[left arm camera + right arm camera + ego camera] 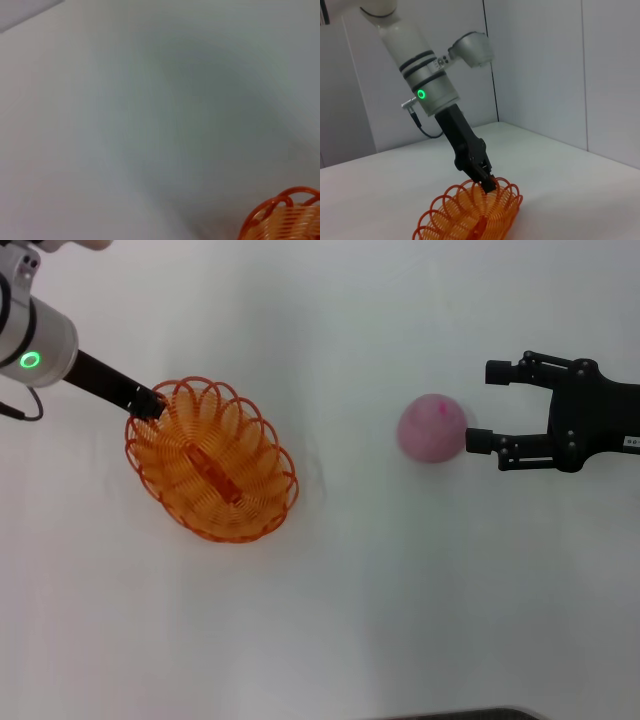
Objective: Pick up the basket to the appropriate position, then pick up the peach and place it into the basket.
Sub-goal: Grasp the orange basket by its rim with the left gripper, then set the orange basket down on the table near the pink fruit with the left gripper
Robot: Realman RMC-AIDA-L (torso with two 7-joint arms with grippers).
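1. the head view looks down from above on the white worktop [400,620], taking in the basket [212,462], the peach [432,427] and both arms.
2. the left wrist view sits close over the worktop [150,125], catching only a bit of basket [285,217] rim.
3. the right wrist view looks low across the worktop toward the far walls, sharing the basket [470,215] and the left claw [487,184] with the head view.

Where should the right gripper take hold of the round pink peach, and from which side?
Grip the round pink peach across its widest middle, coming in level from the robot's right. The right gripper already sits on that side with its jaws open towards the fruit, and the ball shape offers no handle or edge. The left gripper is at the orange wire basket's rim.
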